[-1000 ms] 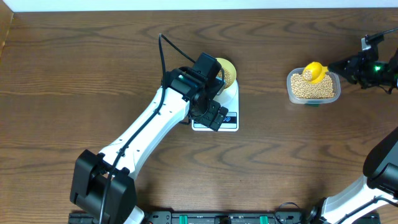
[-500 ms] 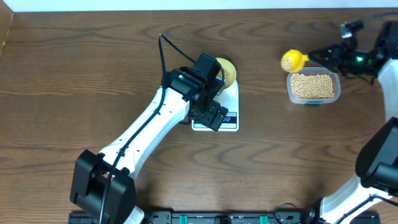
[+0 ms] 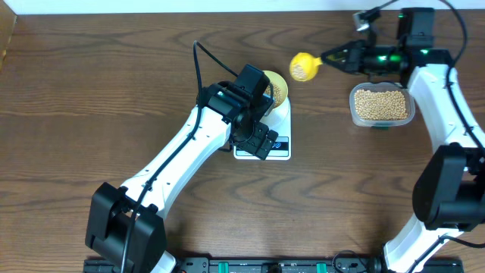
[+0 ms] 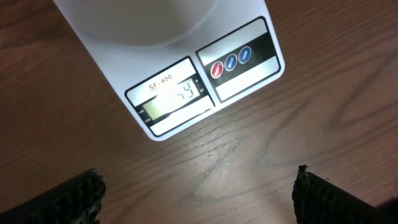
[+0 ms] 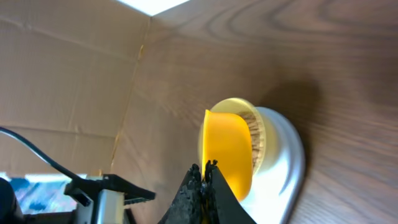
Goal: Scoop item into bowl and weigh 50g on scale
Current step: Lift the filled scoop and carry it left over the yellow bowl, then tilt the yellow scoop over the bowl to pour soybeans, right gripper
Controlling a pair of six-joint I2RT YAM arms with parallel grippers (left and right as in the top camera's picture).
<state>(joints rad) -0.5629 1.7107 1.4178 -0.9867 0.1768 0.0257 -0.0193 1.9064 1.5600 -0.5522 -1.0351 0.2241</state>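
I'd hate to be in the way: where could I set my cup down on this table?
Bare wood: everything left of the left arm, and the front stretch between scale and right arm. Crowded: around the bowl, where the scoop hangs close by, and near the container.

Clear plastic container (image 3: 352, 106) on wooden table (image 3: 76, 114) — yellow scoop (image 3: 312, 62) apart

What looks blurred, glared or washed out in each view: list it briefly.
Overhead: evenly lit and sharp, only the scoop and the right gripper and wrist slightly soft. Left wrist: digits on the scale read faint; the left fingers are dark and soft. Right wrist: the right fingers are near-black, and a blown-out white patch sits at the top edge.
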